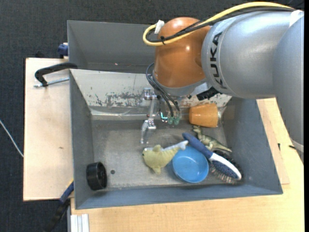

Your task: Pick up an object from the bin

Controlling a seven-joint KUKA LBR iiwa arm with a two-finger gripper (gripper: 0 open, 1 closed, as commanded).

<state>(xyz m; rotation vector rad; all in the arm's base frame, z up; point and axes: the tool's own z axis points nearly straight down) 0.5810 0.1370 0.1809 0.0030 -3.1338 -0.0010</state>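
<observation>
While the big silver arm [256,47] hangs in over the grey bin [79,129], its orange wrist cover [179,52] up by the back wall, the gripper [147,132] sits low over the bin floor, close to the middle. Spread or pressed together? I cannot tell from this angle, because the metal blends with the shiny wall behind it.

Closest to it, folks, is the pale yellow soft toy [155,159]. It lies flat on the floor just past the gripper's tip, on the near-wall side. It is very close, but whether they touch I cannot say.

Right against that toy, further from the gripper on the arm's side, is a round blue bowl [190,168], mouth up. Over the bowl's far edge lies a blue-handled brush [203,149], its bristle end pointing away from the gripper. Just behind the brush there's a small olive toy animal [215,144].

Level with the gripper and beside it, under the wrist cover, an orange cup [203,116] lies on its side. Well apart from the gripper, off in the near corner on the side away from the arm, a black round cap [95,175] stands alone.
</observation>
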